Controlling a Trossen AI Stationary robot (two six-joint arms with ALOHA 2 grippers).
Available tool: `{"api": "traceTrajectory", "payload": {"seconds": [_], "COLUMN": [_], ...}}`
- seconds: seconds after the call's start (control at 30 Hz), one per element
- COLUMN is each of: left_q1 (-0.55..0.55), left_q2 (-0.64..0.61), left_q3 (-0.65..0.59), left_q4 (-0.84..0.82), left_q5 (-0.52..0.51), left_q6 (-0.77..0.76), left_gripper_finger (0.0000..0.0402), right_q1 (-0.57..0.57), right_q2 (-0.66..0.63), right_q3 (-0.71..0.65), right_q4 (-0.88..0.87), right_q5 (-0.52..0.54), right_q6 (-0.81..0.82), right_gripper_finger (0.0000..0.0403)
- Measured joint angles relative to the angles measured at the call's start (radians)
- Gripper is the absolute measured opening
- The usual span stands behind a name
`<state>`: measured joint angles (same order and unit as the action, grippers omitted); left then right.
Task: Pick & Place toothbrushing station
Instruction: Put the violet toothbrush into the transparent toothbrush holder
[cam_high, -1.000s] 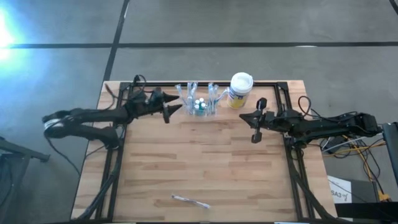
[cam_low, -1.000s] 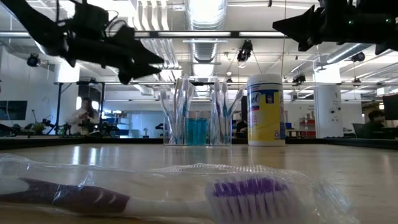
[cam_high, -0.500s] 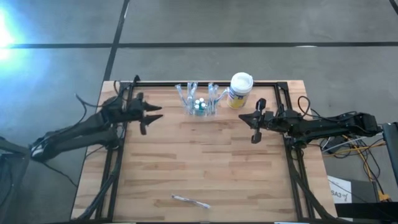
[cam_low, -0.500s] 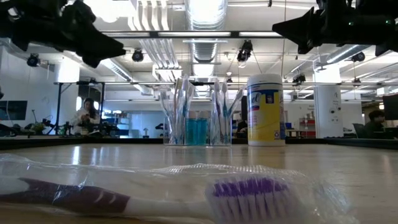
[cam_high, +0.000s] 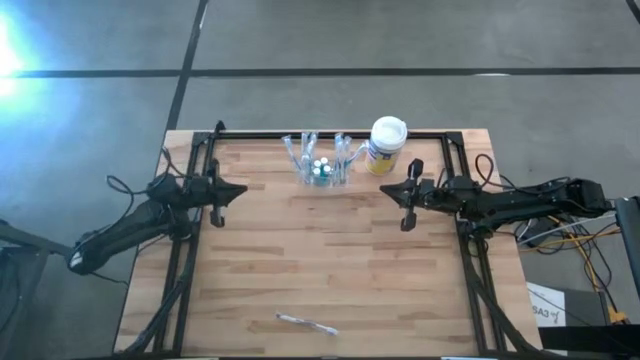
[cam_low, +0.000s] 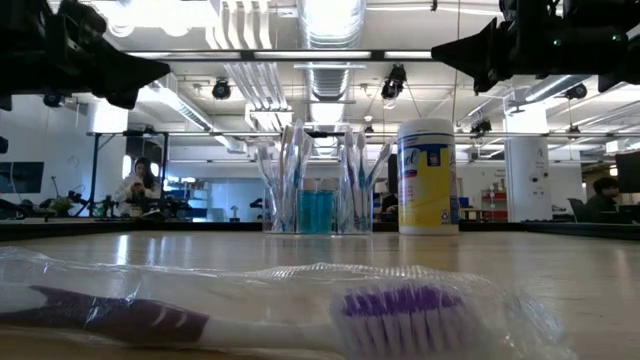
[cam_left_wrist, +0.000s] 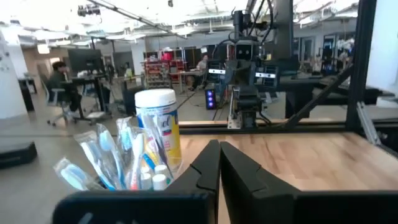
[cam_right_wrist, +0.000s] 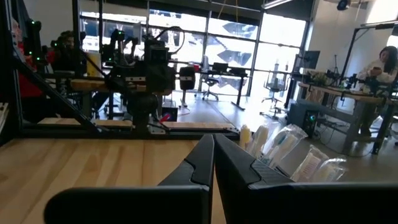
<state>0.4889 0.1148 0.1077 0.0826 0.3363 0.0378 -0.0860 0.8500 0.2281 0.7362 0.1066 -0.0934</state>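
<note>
The toothbrushing station (cam_high: 320, 166) is a clear plastic holder full of toothbrushes, with a teal cup in its middle. It stands on its base at the middle of the table's far side (cam_low: 315, 200) (cam_left_wrist: 118, 165) (cam_right_wrist: 280, 149). My left gripper (cam_high: 244, 188) is shut and empty, left of the station and well apart from it (cam_left_wrist: 219, 146). My right gripper (cam_high: 384, 190) is shut and empty, right of the station and nearer the table's front (cam_right_wrist: 212, 138). Both hang above the tabletop.
A white-lidded canister (cam_high: 386, 145) with a yellow label stands just right of the station. A toothbrush in clear wrapping (cam_high: 305, 323) lies near the table's front edge. A dark frame (cam_high: 300, 134) runs along the far and side edges. Bare wood lies between the grippers.
My left gripper has drawn back from beside the station toward the table's left edge and has shut its fingers, empty. The station stands where it was.
</note>
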Motion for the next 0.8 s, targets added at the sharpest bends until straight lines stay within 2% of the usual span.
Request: {"api": "traceTrajectory", "payload": {"seconds": [0.23,0.47,0.63,0.8], "left_q1": [0.0,-0.002,-0.027,-0.105], "left_q2": [-0.052,-0.06,-0.055,-0.057], "left_q3": [-0.002,-0.099,-0.099,-0.099], "left_q4": [-0.124,0.009,-0.007,0.044], "left_q5": [0.027,0.065,0.06,0.09], "left_q6": [0.036,-0.024,-0.022,-0.02], "left_gripper_finger": [0.0007,0.0003,0.0002,0.0002], "right_q1": [0.0,0.0,0.001,0.001], "right_q2": [0.01,0.01,0.01,0.011], "right_q3": [0.008,0.008,0.008,0.008], "right_q4": [0.0,0.002,0.003,0.004], "right_q5": [0.0,0.0,0.001,0.0], "right_q6": [-0.003,-0.006,-0.004,-0.003], "right_gripper_finger": [0.0008,0.0008,0.0008,0.0008]}}
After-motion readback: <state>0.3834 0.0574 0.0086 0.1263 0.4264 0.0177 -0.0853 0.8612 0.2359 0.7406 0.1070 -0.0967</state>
